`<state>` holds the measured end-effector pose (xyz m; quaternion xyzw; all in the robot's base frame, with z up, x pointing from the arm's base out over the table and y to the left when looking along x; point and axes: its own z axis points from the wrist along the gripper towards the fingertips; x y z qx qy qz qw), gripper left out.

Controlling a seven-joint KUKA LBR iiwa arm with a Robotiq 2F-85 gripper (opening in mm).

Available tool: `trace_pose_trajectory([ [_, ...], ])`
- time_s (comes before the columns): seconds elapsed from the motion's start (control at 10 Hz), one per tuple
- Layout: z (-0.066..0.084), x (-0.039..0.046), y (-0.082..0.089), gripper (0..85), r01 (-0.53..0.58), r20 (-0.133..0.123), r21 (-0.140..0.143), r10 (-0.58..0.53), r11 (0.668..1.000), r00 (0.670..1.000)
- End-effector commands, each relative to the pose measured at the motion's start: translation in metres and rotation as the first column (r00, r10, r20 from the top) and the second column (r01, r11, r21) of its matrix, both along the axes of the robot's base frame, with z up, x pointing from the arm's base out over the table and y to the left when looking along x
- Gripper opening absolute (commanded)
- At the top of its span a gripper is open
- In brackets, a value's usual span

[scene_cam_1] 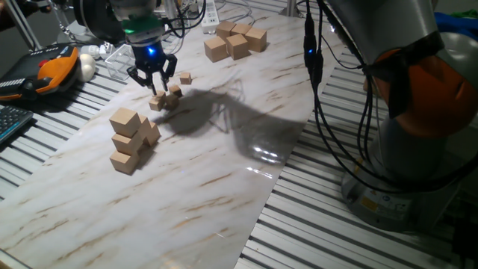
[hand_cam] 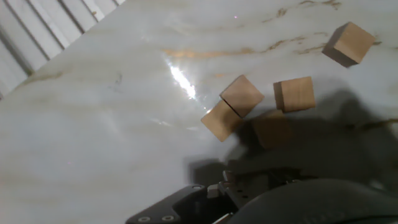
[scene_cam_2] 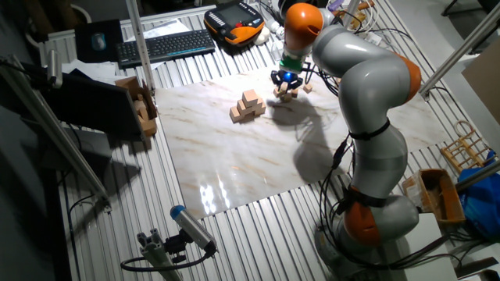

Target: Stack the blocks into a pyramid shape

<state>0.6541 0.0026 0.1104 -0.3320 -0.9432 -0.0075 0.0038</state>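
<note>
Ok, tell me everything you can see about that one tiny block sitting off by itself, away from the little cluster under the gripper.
The lone tiny block is a plain light-tan wooden cube with unmarked faces and crisp edges. It rests flat on the marble-patterned board, turned at an angle to the board's edges. Nothing touches it: it sits apart from the cluster of tiny blocks, and the gripper hovers over that cluster, not over it.

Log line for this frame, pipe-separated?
phase: approach | hand: partly open, empty, above tiny cubes | stray tiny cube: apart | tiny-cube pyramid: not started
</note>
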Motion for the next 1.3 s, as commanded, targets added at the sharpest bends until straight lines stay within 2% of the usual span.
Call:
trace_pose_trajectory([
  [0.0, 0.001, 0.0004, 0.001, 34.0, 0.416, 0.007, -0.011, -0.415, 0.91, 0.91],
  [0.4, 0.004, 0.0023, 0.001, 34.0, 0.487, 0.023, -0.018, -0.486, 0.873, 0.873],
  [0.6, 0.007, 0.0071, 0.005, 34.0, 0.512, 0.02, -0.024, -0.512, 0.859, 0.859],
  [0.7, 0.007, 0.0079, 0.005, 34.0, 0.517, 0.029, -0.033, -0.517, 0.855, 0.856],
  [0.8, 0.004, 0.0101, 0.003, 34.0, 0.521, 0.038, -0.027, -0.52, 0.853, 0.853],
  [1.0, -0.008, 0.0117, -0.002, 34.0, 0.53, 0.028, 0.003, -0.53, 0.848, 0.847],
  [1.2, -0.013, 0.0123, -0.003, 34.0, 0.547, 0.022, 0.022, -0.548, 0.837, 0.836],
])
